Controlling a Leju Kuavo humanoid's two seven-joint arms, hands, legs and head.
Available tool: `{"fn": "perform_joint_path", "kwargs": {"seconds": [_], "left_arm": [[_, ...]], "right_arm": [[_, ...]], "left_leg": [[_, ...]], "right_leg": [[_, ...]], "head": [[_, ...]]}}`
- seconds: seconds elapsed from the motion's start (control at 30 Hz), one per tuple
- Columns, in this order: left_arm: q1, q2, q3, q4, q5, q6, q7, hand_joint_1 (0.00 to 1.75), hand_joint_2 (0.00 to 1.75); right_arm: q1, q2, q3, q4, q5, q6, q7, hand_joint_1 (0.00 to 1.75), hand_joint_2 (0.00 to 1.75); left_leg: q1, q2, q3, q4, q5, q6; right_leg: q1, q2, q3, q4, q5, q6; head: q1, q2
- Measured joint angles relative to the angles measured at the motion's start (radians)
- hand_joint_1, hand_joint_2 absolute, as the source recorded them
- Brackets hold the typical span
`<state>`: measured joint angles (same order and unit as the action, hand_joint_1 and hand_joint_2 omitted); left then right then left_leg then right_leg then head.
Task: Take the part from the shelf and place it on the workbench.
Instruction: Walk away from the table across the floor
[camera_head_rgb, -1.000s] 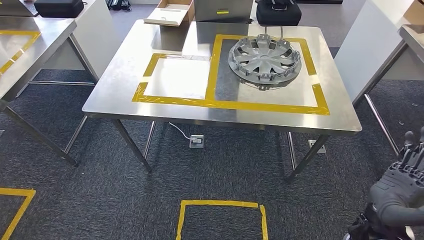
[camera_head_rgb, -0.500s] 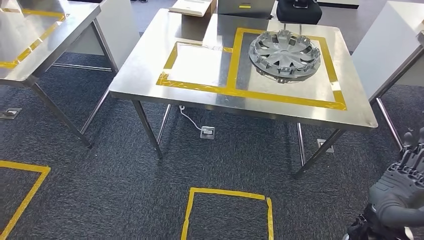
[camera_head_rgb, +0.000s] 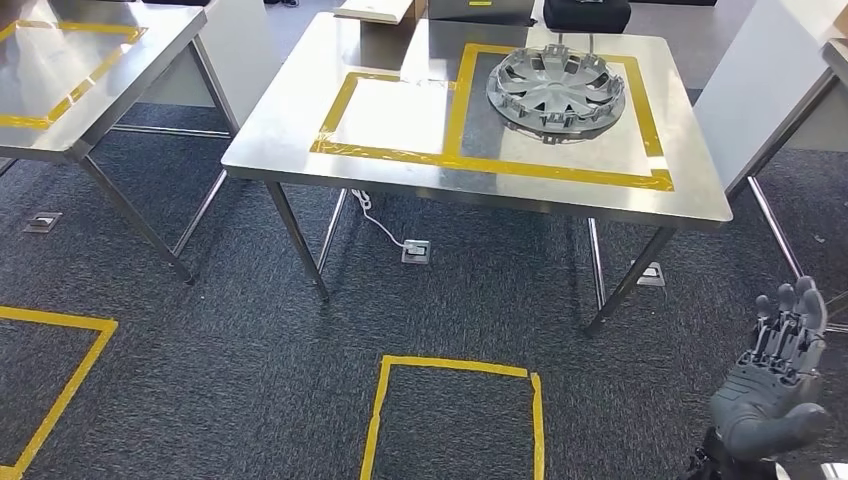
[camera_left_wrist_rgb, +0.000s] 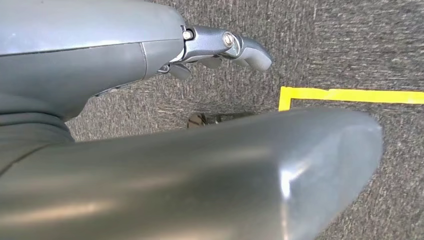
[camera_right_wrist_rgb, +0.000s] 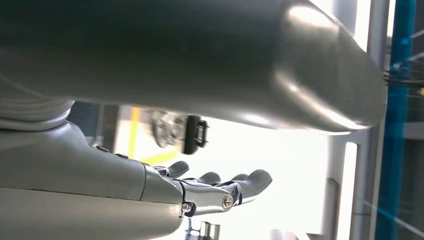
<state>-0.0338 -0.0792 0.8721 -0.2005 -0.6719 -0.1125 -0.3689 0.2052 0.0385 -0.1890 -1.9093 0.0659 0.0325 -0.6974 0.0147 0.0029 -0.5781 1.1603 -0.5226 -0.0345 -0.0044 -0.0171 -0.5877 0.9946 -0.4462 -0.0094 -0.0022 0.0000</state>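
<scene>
A grey wheel cover (camera_head_rgb: 556, 87) lies flat inside the right yellow-taped field of the steel workbench (camera_head_rgb: 300, 120) in the head view. My right hand (camera_head_rgb: 775, 385) hangs low at the bottom right, well short of the bench, fingers straight and apart, holding nothing. In the right wrist view that same right hand (camera_right_wrist_rgb: 220, 190) reaches out with extended fingers and nothing in it. My left hand (camera_left_wrist_rgb: 220, 47) hangs over dark carpet in the left wrist view, fingers loosely extended, empty.
A second steel table (camera_head_rgb: 70, 80) stands at the left. A white panel (camera_head_rgb: 760, 90) stands to the right of the workbench. Yellow tape squares (camera_head_rgb: 455, 415) mark the carpet in front. A cardboard box (camera_head_rgb: 375, 12) and a black bag (camera_head_rgb: 585, 12) sit behind the bench.
The whole scene has shifted as the camera moved: the workbench sits higher and further away in the picture. My right hand has lowered slightly, fingers as open as before.
</scene>
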Motion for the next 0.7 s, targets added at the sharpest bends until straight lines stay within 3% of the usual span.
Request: {"fn": "perform_joint_path", "kwargs": {"seconds": [0.07, 0.1, 0.2, 0.27, 0.33, 0.37, 0.4, 0.43, 0.5, 0.57, 0.7], "left_arm": [[-0.001, -0.001, 0.0, -0.001, 0.0, -0.004, -0.003, 0.0, 0.0], [-0.001, -0.001, 0.0, -0.001, 0.0, -0.006, -0.004, 0.0, 0.0], [0.0, -0.003, 0.001, -0.001, -0.002, -0.011, -0.007, 0.0, 0.0], [-0.001, -0.005, 0.003, -0.001, -0.003, -0.014, -0.007, 0.0, 0.0], [0.0, -0.005, 0.008, -0.001, -0.003, -0.014, -0.002, 0.0, 0.0], [0.002, -0.005, 0.01, -0.001, -0.003, -0.014, 0.002, 0.0, 0.0], [0.002, -0.005, 0.014, -0.001, -0.002, -0.014, 0.008, 0.0, 0.0], [0.003, -0.005, 0.02, -0.001, 0.0, -0.014, 0.014, 0.0, 0.0], [0.002, -0.006, 0.031, -0.001, 0.002, -0.016, 0.024, 0.0, 0.87], [0.002, -0.009, 0.041, -0.001, 0.002, -0.017, 0.027, 0.0, 1.75], [0.009, -0.011, 0.052, 0.001, -0.01, -0.019, 0.016, 0.0, 1.75]], "right_arm": [[0.006, 0.008, -0.011, 0.03, 0.002, 0.007, 0.0, 0.0, 0.0], [0.008, 0.012, -0.017, 0.051, 0.004, 0.009, 0.001, 0.0, 0.0], [0.005, 0.031, -0.057, 0.159, 0.045, 0.032, 0.027, 0.0, 0.0], [-0.004, 0.045, -0.102, 0.269, 0.096, 0.053, 0.043, 0.0, 0.0], [-0.022, 0.055, -0.154, 0.406, 0.155, 0.059, 0.046, 0.0, 0.0], [-0.037, 0.058, -0.18, 0.491, 0.189, 0.055, 0.041, 0.0, 0.0], [-0.054, 0.059, -0.205, 0.581, 0.224, 0.047, 0.036, 0.0, 0.0], [-0.075, 0.058, -0.228, 0.676, 0.258, 0.034, 0.032, 0.0, 0.0], [-0.12, 0.051, -0.271, 0.879, 0.321, 0.006, 0.04, 0.0, 0.0], [-0.156, 0.039, -0.305, 1.078, 0.366, -0.015, 0.065, 0.0, 0.0], [-0.174, 0.027, -0.349, 1.372, 0.407, 0.002, 0.23, 0.0, 0.0]], "left_leg": [[-0.002, -0.002, 0.073, -0.116, -0.008, 0.007], [-0.004, -0.003, 0.084, -0.14, -0.02, 0.014], [-0.004, -0.001, 0.073, -0.148, -0.011, 0.045], [-0.002, 0.0, 0.061, -0.151, 0.003, 0.062], [-0.004, 0.0, 0.045, -0.15, 0.015, 0.067], [-0.006, 0.0, 0.037, -0.15, 0.021, 0.068], [-0.007, 0.0, 0.031, -0.149, 0.027, 0.067], [-0.008, 0.0, 0.026, -0.148, 0.032, 0.066], [-0.009, 0.0, 0.022, -0.148, 0.039, 0.063], [-0.011, 0.0, 0.02, -0.147, 0.043, 0.057], [-0.011, 0.0, 0.018, -0.146, 0.045, 0.052]], "right_leg": [[0.001, 0.0, -0.018, 0.013, 0.009, 0.011], [0.003, 0.0, -0.022, 0.015, 0.013, 0.016], [0.003, 0.002, -0.027, 0.021, 0.018, 0.033], [-0.001, 0.005, -0.054, 0.084, -0.032, 0.045], [-0.003, 0.008, -0.104, 0.215, -0.112, 0.054], [-0.004, 0.008, -0.122, 0.269, -0.137, 0.056], [-0.004, 0.009, -0.123, 0.293, -0.145, 0.055], [-0.003, 0.009, -0.102, 0.273, -0.132, 0.053], [0.0, 0.009, -0.011, 0.136, -0.08, 0.04], [0.007, 0.008, 0.058, 0.017, -0.052, 0.027], [0.013, 0.005, 0.069, -0.009, -0.05, 0.024]], "head": [[-0.003, 0.0], [-0.004, 0.0], [-0.002, 0.0], [0.004, 0.0], [0.01, 0.0], [0.012, 0.0], [0.013, 0.0], [0.014, 0.0], [0.016, 0.0], [0.016, 0.0], [0.014, 0.0]]}}
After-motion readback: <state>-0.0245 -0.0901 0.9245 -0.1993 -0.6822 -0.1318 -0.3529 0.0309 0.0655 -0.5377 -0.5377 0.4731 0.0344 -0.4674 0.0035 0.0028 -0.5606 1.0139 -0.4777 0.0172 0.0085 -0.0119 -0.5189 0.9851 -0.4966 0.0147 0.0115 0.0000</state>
